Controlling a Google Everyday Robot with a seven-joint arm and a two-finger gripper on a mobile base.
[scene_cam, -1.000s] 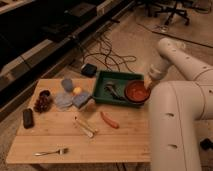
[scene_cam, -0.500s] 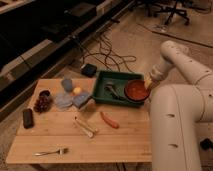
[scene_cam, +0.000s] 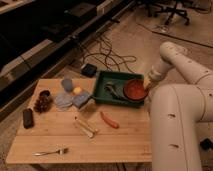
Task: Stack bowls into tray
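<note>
The dark green tray stands at the back right of the wooden table. A round red-orange bowl is held over the tray's right end. My gripper is at the bowl's right rim, over the tray's right side, with the white arm reaching down from the upper right. A blue-grey bowl and a pale shallow bowl sit on the table left of the tray. A greyish object lies in the middle of the tray.
Left of the tray are an orange ball, a blue sponge, a dark cup, grapes and a small black box. A red sausage, a beige utensil and a fork lie in front. Cables cover the floor behind.
The gripper and the red-orange bowl have edged slightly down, toward the tray. Nothing else on the table has moved.
</note>
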